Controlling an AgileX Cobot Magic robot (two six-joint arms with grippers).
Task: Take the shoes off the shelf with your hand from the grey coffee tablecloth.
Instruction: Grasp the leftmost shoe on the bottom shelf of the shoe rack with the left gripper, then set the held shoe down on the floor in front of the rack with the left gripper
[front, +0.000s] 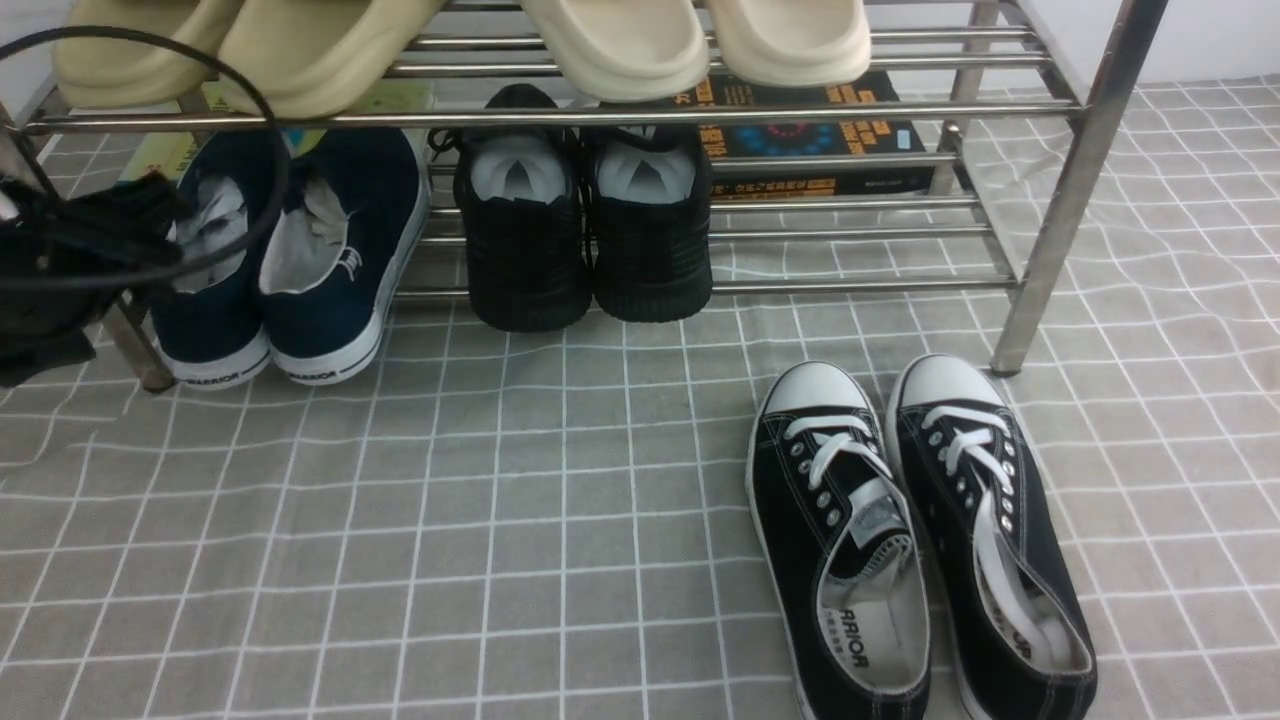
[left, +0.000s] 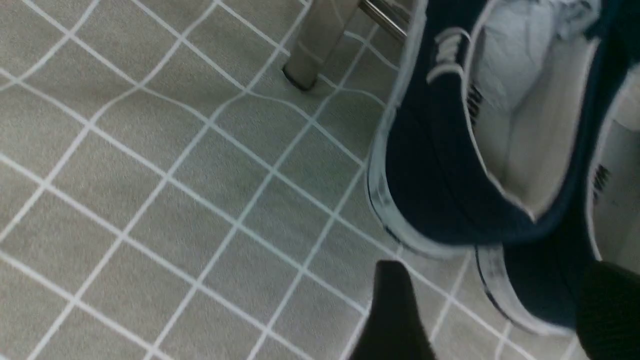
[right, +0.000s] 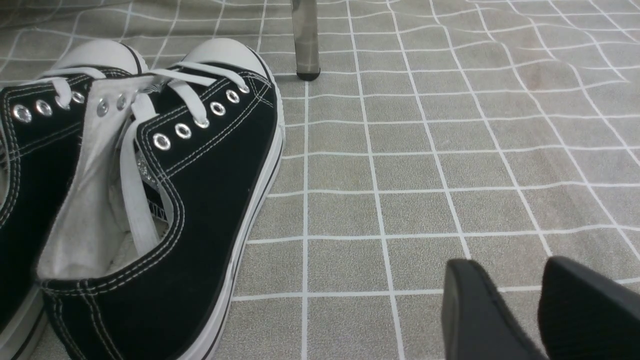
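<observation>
The navy blue slip-on shoes (front: 330, 260) sit side by side on the left of the steel shelf's (front: 600, 118) lower tier, heels toward me and jutting out over the grey checked tablecloth (front: 500, 500). My left gripper (front: 60, 260), black with a looping cable, hovers at the far left beside them. In the left wrist view the left gripper (left: 495, 270) is open wide, and one shoe's (left: 440, 190) white-soled heel lies between the fingers (left: 395, 310); I cannot tell whether they touch. My right gripper (right: 505, 270) is slightly open and empty, low over the cloth (right: 450, 150).
Black mesh trainers (front: 580, 230) stand mid-shelf, with a book (front: 810, 130) behind them. Beige slippers (front: 300, 50) and cream slippers (front: 700, 40) lie on the top tier. Black lace-up sneakers (front: 920, 530) lie on the cloth front right, near the shelf's leg (front: 1050, 230).
</observation>
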